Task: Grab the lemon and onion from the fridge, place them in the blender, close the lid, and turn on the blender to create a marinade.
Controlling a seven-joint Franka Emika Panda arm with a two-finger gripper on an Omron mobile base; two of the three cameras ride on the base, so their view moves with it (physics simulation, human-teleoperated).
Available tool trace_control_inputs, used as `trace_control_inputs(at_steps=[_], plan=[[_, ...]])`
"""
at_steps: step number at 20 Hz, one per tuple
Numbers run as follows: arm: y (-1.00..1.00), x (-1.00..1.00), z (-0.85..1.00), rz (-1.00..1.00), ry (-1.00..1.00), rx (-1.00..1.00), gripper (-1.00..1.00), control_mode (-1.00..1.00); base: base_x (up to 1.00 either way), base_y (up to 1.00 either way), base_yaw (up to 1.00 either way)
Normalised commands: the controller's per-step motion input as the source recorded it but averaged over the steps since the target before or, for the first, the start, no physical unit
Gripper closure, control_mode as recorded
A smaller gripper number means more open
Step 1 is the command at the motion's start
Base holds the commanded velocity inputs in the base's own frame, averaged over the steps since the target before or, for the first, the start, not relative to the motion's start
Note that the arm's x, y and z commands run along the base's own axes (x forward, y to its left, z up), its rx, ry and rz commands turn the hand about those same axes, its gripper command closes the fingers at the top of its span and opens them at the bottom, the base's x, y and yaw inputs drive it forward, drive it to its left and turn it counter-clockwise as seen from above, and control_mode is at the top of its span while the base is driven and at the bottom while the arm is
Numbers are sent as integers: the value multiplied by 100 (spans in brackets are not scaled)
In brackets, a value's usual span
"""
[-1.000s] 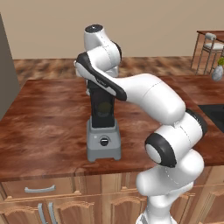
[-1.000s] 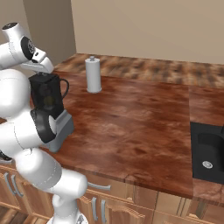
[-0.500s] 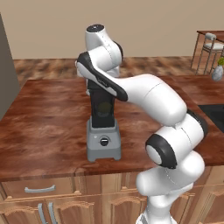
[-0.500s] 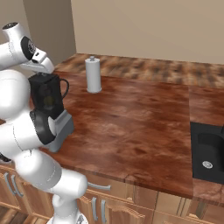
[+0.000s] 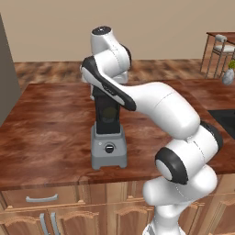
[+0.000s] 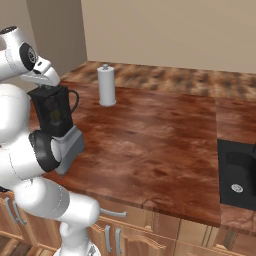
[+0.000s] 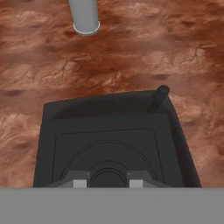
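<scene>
The blender (image 5: 109, 149) stands on the wooden counter (image 5: 46, 128), a light grey base with a black knob under a tall dark jar (image 6: 54, 115). Through the jar wall a yellowish shape shows, the lemon (image 5: 109, 114). I cannot make out the onion. The flat black lid (image 7: 109, 140) lies on the jar's top. My gripper (image 7: 107, 183) points straight down over it, fingertips (image 7: 79, 183) on either side of the lid's round centre knob, shut on it. The hand (image 6: 42, 75) sits right on top of the jar. The fridge's grey side (image 5: 4, 82) shows at the far left.
A white paper-towel roll (image 6: 106, 85) stands behind the blender, and its foot (image 7: 84, 15) appears beyond the lid. A black sink (image 6: 240, 175) is set into the counter at the right. Drawers and cabinet doors (image 5: 41, 199) run below the counter's front edge.
</scene>
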Motion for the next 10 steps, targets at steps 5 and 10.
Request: trace_control_inputs(at_steps=[5,10], plan=[[-19,3,-1,0,0,0,100,-100,0,0,0],[-27,0,-1,0,0,0,100,-100,0,0,0]])
